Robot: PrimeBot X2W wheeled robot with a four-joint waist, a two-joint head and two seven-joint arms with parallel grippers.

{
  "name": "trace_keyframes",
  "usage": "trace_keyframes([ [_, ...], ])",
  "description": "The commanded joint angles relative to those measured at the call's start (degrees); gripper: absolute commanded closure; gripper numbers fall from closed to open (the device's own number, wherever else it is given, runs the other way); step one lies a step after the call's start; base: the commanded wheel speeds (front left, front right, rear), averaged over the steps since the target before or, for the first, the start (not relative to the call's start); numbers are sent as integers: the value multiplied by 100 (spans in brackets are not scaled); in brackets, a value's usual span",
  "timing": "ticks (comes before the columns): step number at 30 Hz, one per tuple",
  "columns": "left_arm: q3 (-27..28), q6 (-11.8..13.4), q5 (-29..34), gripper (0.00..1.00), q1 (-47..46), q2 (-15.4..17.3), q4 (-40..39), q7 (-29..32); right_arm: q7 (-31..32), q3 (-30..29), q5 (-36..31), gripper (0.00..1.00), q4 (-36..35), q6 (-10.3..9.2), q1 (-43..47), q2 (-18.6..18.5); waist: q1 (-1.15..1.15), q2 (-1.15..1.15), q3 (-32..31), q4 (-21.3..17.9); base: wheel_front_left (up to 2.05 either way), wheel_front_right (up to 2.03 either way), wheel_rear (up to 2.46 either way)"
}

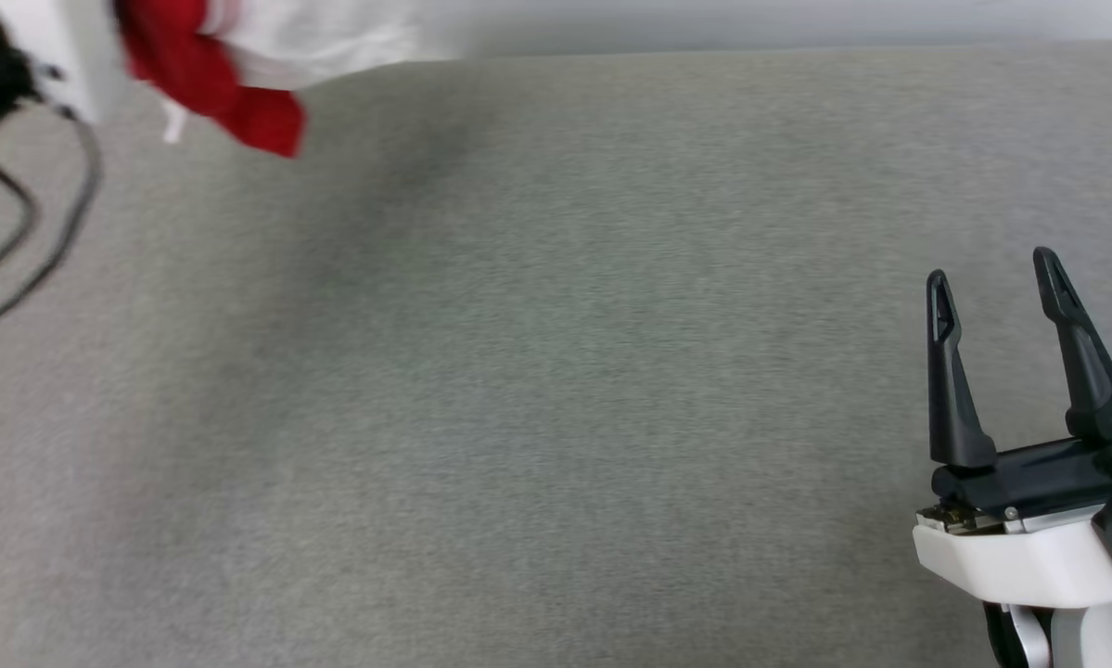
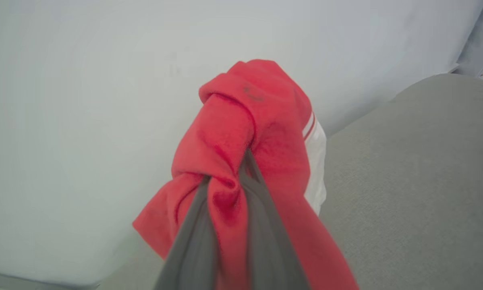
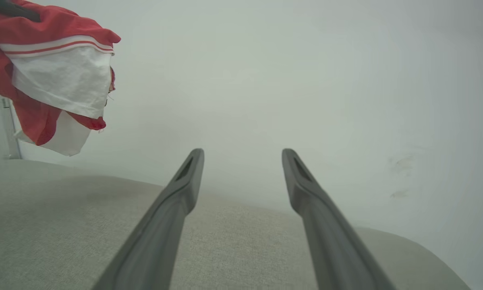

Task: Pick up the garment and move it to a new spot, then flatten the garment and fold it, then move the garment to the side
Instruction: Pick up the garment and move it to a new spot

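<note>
Left wrist view shows you the left claw (image 2: pixel 241 169) pinching the garment (image 2: pixel 265 108), hanging above the far left corner of the grey fabric surface (image 1: pixel 518 371); your right claw (image 1: pixel 991 269) is spread near its right edge.

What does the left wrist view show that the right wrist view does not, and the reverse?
Left wrist view: the left gripper, jaws shut on a bunch of the garment, close up. Right wrist view: the right gripper, jaws open and empty, with the garment hanging above the grey surface at the upper left. Both: the red-and-white garment, the grey surface and a pale wall.
</note>
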Motion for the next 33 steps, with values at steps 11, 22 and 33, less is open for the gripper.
trace_keyframes([
  [11,-644,213,293,100,417,-656,-907,22,-12,-73,279,0,173,-2,69,18,1,0,-132,-784,0,0,0],
  [22,-1771,111,362,100,1623,-1123,-1095,51,-12,-176,326,0,270,-2,164,19,1,0,-68,-930,0,0,0],
  [33,-2713,44,380,100,2685,-1723,-150,-139,-12,-186,274,0,413,-2,142,17,1,0,41,-871,0,0,0],
])
